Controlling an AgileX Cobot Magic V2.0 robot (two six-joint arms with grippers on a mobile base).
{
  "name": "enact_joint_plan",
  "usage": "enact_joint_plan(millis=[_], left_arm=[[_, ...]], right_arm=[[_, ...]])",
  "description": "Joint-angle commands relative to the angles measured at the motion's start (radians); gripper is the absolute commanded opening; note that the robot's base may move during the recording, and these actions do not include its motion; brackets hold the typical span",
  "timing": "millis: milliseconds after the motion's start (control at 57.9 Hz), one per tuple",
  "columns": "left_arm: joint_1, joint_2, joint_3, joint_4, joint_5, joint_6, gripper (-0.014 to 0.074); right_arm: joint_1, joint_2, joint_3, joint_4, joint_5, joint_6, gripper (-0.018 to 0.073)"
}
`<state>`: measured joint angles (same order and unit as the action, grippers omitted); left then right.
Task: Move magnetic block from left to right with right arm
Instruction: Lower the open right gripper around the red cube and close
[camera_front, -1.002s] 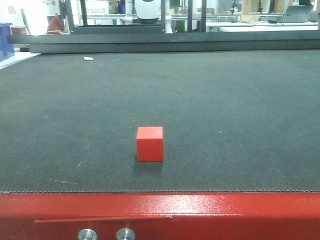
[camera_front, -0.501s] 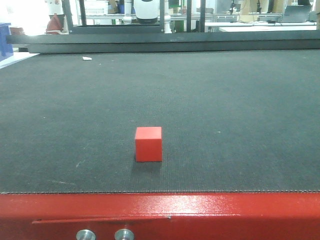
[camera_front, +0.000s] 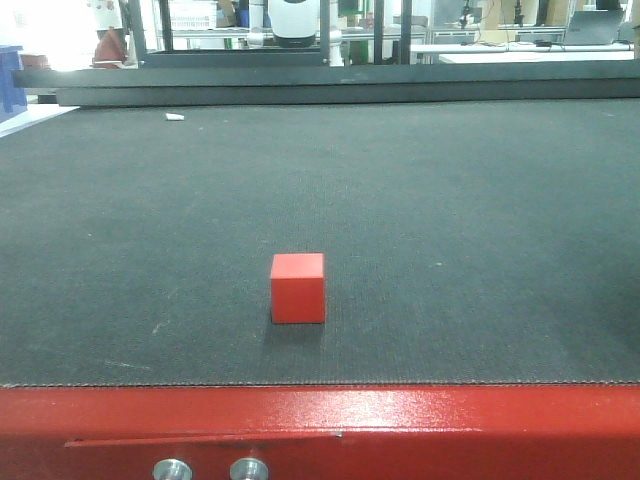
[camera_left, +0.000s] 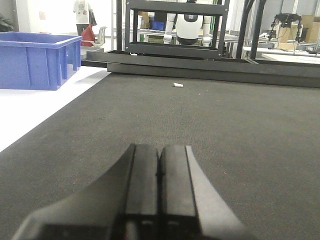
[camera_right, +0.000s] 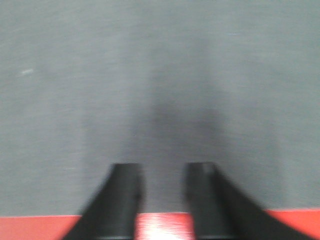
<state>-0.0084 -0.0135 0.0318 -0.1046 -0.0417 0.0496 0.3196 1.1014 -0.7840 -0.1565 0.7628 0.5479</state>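
Magnetic block (camera_front: 298, 288), where is it sitting?

On the dark mat of the bench (camera_front: 450, 200), flat on one face, near the red front edge (camera_front: 400, 415) and a little left of the middle in the front view. Nothing touches it.

And the right gripper (camera_right: 162, 170)?

Its wrist view is blurred, but the two black fingers (camera_right: 125, 195) stand apart with a clear gap, and only mat and the red edge show in that gap. It has hold of nothing. It hangs over the mat with the red edge showing at the bottom of that view.

The left gripper (camera_left: 159, 150)?

Closed up, jaws pressed face to face with only a thin seam between them and nothing caught there. It points out across the mat toward the far side.

Anything else around?

A small white scrap (camera_front: 176, 117) lies on the mat near the far left, well apart from the cube. A blue bin (camera_left: 35, 60) stands off the bench to the left, and black racking (camera_left: 175, 47) runs along the far edge.
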Motion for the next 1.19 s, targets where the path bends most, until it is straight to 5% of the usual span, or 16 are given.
enact_joint_plan(millis=[0, 138, 726, 1175], left_arm=[[-0.007, -0.011, 0.009, -0.005, -0.091, 0.002, -0.0126], [-0.007, -0.011, 0.009, -0.005, -0.091, 0.002, -0.0126], [-0.007, -0.011, 0.009, -0.005, -0.091, 0.002, -0.0126], [-0.007, -0.011, 0.009, -0.005, -0.091, 0.002, -0.0126]], right_arm=[[0.047, 0.052, -0.096, -0.018, 0.031, 0.097, 0.058], [0.13, 0.17, -0.211, -0.014, 0.173, 0.209, 0.0613], [0.386, 0.628, -0.732, 0.118, 0.375, 0.213, 0.0613], [0.423, 0.828, -0.921, 0.144, 0.396, 0.21, 0.0613]])
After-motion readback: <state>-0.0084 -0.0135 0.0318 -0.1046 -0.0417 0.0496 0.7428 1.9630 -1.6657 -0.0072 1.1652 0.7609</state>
